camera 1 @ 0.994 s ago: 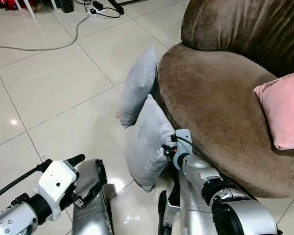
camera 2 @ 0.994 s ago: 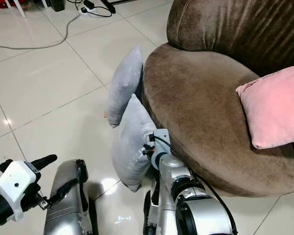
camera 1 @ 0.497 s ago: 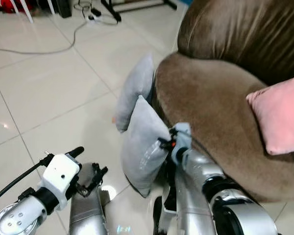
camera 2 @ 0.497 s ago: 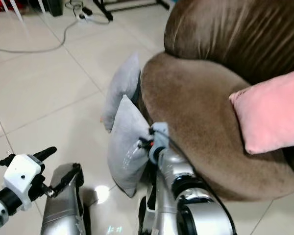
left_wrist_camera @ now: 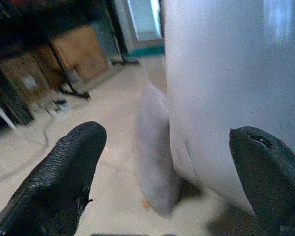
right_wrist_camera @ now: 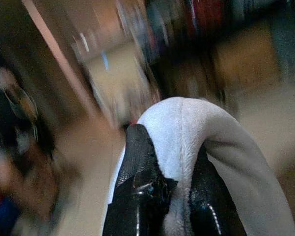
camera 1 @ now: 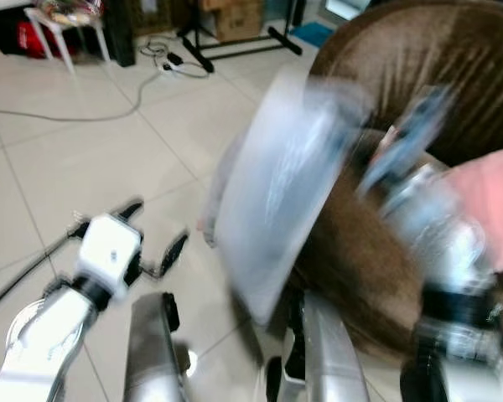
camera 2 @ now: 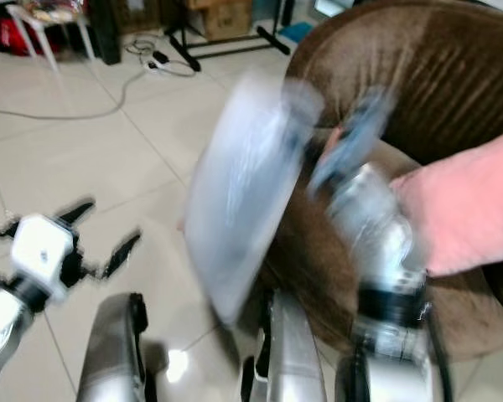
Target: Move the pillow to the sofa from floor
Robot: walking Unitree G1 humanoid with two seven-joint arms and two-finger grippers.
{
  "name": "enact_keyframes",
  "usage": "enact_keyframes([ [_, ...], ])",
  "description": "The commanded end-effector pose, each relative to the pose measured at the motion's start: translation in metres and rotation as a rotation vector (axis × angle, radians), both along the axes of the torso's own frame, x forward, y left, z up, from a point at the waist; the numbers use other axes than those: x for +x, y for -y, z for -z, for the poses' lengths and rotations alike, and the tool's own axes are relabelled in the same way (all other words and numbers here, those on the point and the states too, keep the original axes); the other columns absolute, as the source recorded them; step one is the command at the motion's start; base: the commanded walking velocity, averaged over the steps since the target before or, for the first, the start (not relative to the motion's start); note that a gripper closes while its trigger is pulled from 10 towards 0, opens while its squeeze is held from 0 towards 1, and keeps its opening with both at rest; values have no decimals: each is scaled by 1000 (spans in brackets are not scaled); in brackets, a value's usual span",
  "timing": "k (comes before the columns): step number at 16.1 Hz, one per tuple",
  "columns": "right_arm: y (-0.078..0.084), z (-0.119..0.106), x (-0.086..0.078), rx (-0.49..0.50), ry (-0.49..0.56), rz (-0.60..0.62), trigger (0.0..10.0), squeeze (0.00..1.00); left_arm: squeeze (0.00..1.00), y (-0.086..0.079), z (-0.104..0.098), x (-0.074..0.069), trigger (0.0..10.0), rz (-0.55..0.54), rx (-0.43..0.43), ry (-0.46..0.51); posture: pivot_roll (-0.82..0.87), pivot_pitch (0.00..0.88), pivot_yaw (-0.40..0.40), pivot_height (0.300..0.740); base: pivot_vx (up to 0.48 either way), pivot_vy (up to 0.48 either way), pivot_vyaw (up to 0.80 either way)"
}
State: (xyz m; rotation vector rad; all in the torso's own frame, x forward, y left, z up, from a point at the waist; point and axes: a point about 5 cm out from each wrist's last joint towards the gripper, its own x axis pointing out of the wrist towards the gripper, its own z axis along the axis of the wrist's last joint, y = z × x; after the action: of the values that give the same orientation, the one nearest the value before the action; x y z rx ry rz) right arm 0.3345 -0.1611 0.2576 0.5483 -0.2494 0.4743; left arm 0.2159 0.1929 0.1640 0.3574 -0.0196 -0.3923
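In the left eye view we see the grey pillow (camera 1: 281, 180) off the floor, hanging blurred in front of the brown sofa (camera 1: 453, 75), carried by our right gripper (camera 1: 384, 155) at its upper edge. Our left gripper (camera 1: 155, 239) sits low on our left over the tiled floor (camera 1: 59, 159), its fingers spread and holding nothing. A pink cushion (camera 1: 495, 209) lies on the sofa seat, and a second grey pillow (camera 1: 220, 188) leans against the sofa's base, partly hidden behind the raised one.

The right eye view gives the same scene.

The left wrist view shows the open fingers (left_wrist_camera: 64, 172) flanking the raised pillow's face, not touching it.

The right wrist view shows the black fingers (right_wrist_camera: 137, 191) pinched tight on the pillow's edge.

We judge the pickup done; the pillow is not yet set on the seat and released.
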Motion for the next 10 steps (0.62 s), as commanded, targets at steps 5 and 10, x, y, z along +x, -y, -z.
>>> enact_keyframes([
  [5,23,-2,-9,-140,-13,311,1922,0,0,10,-8,17,10000,-54,-62,70,106,0,-100,512,0,0,0],
  [10,-3,69,-10,-378,-200,349,10000,0,0,5,-6,27,10000,-192,-45,117,120,0,-120,517,0,0,0],
])
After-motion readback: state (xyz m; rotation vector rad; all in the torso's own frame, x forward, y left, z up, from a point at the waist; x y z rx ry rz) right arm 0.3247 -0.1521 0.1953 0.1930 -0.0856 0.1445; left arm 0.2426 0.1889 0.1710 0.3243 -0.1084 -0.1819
